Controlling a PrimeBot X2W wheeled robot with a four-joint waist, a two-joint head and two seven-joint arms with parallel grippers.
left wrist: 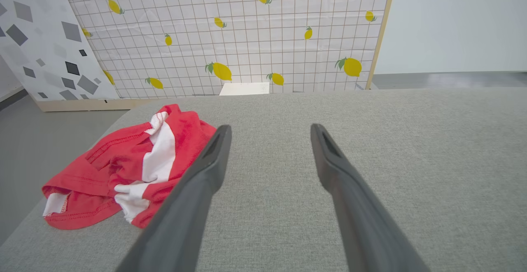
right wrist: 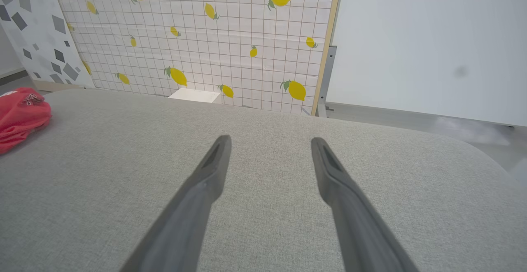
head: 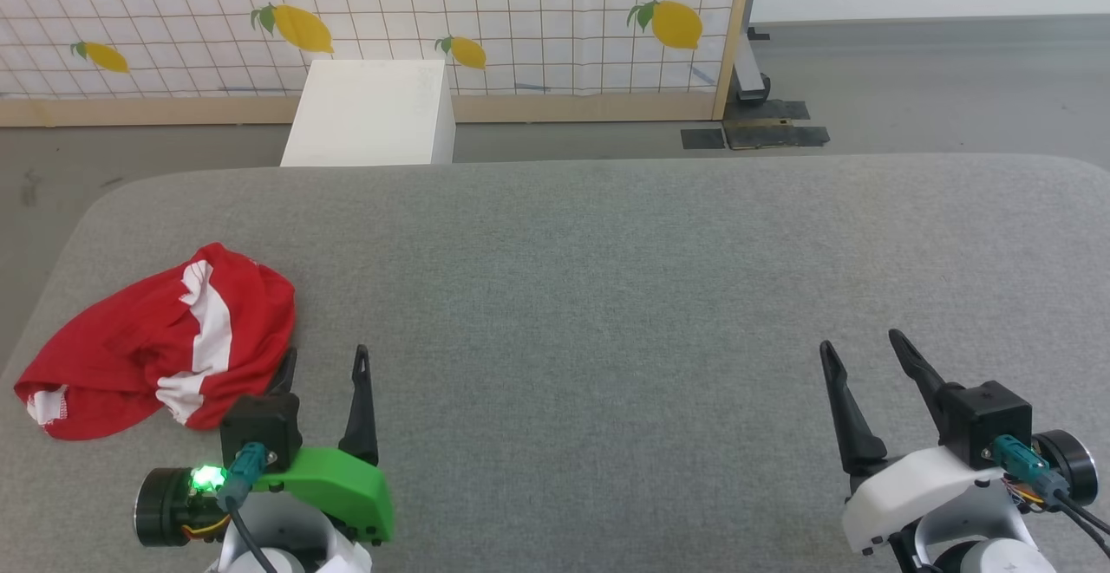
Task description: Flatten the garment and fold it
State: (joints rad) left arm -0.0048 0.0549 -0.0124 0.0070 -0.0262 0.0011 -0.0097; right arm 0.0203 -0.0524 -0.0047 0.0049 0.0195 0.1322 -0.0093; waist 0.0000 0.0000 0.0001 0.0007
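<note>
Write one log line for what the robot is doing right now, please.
stage: not started | garment: crumpled, left side of table | left gripper: open, beside garment | right gripper: open, empty, far side

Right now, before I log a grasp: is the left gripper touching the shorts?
No. In head view a finger of the left gripper overlaps the shorts, but it is held well above the table.
</note>
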